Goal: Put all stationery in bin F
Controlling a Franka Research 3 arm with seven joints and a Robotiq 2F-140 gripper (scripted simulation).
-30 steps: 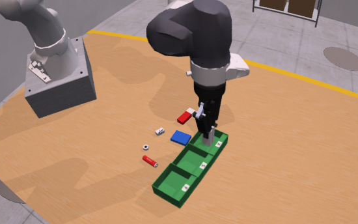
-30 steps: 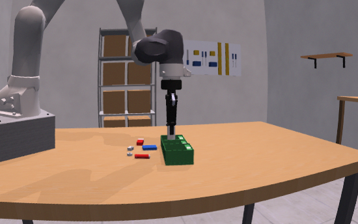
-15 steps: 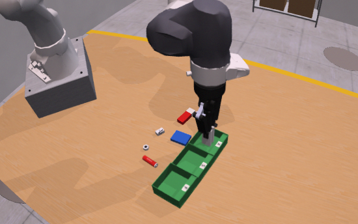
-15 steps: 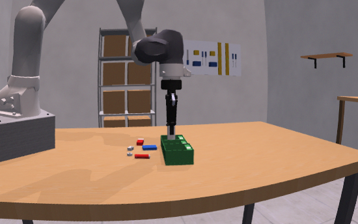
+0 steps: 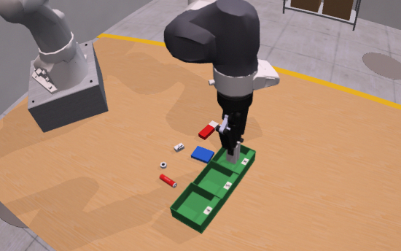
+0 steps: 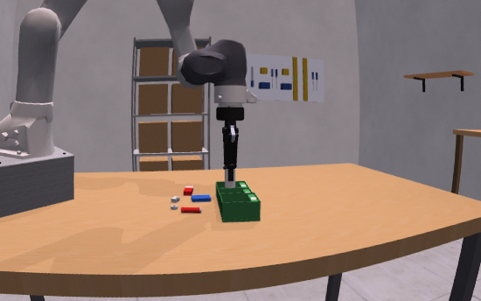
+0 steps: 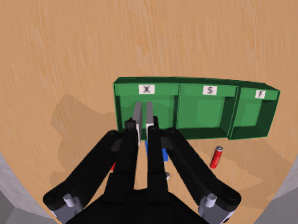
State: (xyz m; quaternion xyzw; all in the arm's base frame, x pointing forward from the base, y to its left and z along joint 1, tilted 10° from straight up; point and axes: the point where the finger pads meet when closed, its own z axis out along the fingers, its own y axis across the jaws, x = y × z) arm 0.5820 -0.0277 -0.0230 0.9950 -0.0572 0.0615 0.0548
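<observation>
While the fingers (image 5: 230, 156) (image 6: 227, 183) stand clenched, empty, at bin X (image 5: 247, 153) (image 6: 219, 188) (image 7: 167, 110), the blue block (image 5: 203, 154) (image 6: 201, 198) (image 7: 163, 153) lies beside it.

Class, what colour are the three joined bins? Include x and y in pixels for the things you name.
Green (image 5: 186, 223) (image 6: 241, 212) (image 7: 150, 80), showing best in the top view.

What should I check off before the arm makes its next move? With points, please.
1. Fingers (image 5: 232, 155) (image 6: 227, 181) shut with nothing between them: ok.
2. Fingertips not touching the walls or floor of bin X (image 5: 248, 150) (image 7: 163, 107): cannot tell.
3. Bins standing on the table: ok.
4. Sharpener (image 5: 178, 147) (image 6: 175, 199) in bin F (image 5: 189, 209) (image 6: 240, 212) (image 7: 248, 114): not ok; it lies on the table.
5. Red-and-white block (image 5: 206, 131) (image 6: 188, 191), perhaps an eraser, in bin F: not ok; it lies on the table.
6. Red cylinder (image 5: 168, 181) (image 6: 191, 210) (image 7: 216, 157), probably a battery, left on the table: ok.
</observation>
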